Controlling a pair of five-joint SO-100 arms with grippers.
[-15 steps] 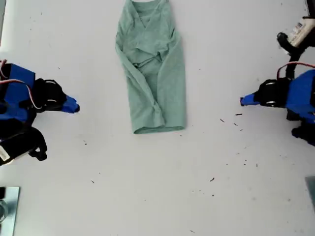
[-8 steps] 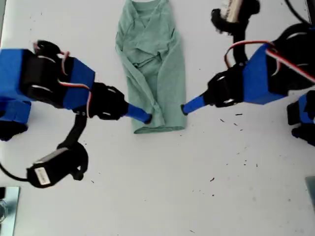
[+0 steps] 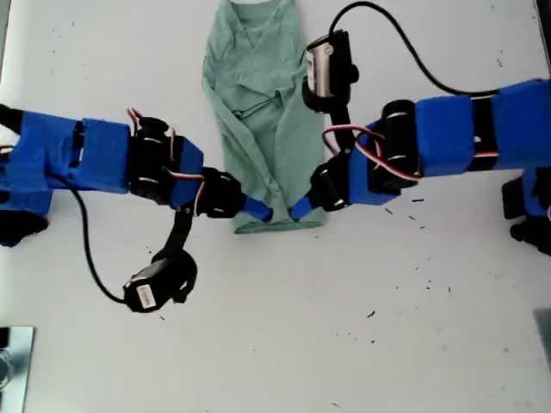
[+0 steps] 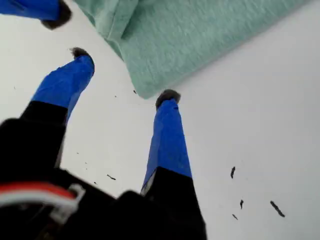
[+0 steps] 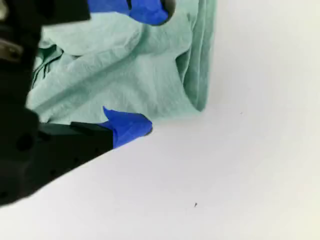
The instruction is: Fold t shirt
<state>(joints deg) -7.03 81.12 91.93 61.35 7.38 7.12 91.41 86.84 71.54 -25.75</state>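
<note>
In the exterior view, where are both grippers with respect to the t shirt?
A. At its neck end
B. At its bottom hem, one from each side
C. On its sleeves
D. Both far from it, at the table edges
B: two blue gripper tips meet the t shirt at its bottom hem, one from each side of the exterior view.

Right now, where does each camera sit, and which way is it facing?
Exterior view: overhead, looking straight down on the table, the t shirt and both arms.
First wrist view: rides my first gripper, looks along its open blue fingers at a hem corner.
Second wrist view: rides my second gripper, looks along a blue finger at the opposite hem corner.
Shared: all three show the shirt's hem, and only the first wrist view catches the other gripper's tip.
</note>
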